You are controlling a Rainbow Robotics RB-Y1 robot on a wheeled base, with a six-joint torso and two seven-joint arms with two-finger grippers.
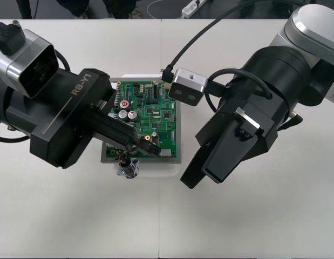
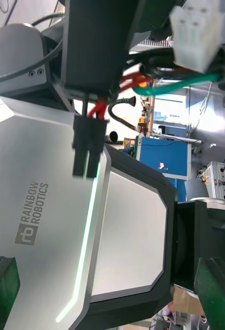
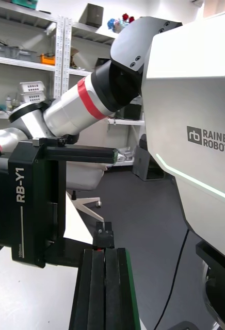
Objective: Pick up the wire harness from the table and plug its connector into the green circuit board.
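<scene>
So the left pincer (image 1: 150,150) is reaching in from its side and sits right over the near part of the green circuit board (image 1: 156,116), tips pointing toward the board's near right corner. In the left wrist view its fingers (image 3: 94,289) are pressed together in the middle, with a small black block right at their tips, so it looks clamped on the wire harness (image 1: 127,164). From above, the harness is a little tangle hanging just under those fingers at the board's near edge, over the lip of the white base (image 1: 156,171), and the shiny bit at the bottom looks like the socket (image 1: 129,170). The right wrist view shows a dark body with red wires (image 2: 99,108) and a green wire (image 2: 195,80) coming out of it. The plug (image 2: 87,144) dangles free off the red ones, not seated in anything. The right pincer (image 1: 202,181) hangs over the bare surface (image 1: 253,226) just beside the board's right edge, angled down toward the near side. Its fingers (image 2: 215,294) stand far apart, so it's spread wide with nothing in it.
</scene>
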